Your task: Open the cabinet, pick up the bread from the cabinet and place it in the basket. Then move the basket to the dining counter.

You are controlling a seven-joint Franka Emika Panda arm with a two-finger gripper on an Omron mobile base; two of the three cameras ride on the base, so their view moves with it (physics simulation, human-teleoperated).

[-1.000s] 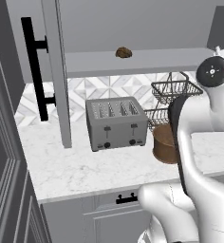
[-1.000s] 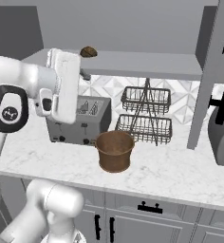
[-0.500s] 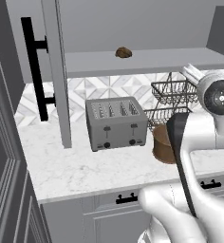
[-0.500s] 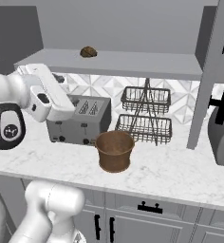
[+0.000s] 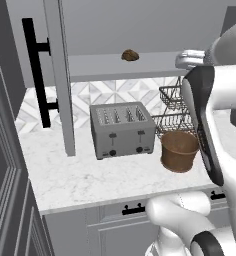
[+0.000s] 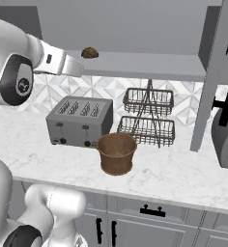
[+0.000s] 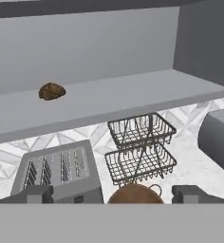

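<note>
The cabinet (image 5: 55, 75) stood open, both doors swung wide, black bar handles (image 5: 37, 70) facing out. On its shelf (image 6: 149, 65) sat the bread (image 5: 130, 55), alone, towards the left end above the toaster (image 5: 122, 129). The basket (image 6: 116, 152) was down on the worktop (image 5: 90, 180), just in front of the toaster's right corner and near the wire rack (image 6: 149, 118). The gripper (image 7: 113, 193) hung in front of the shelf, well apart from the bread, fingers (image 7: 38, 193) spread wide with nothing between them. From the right side the hand seemed level with the shelf edge, though its tips were hard to make out there.
</note>
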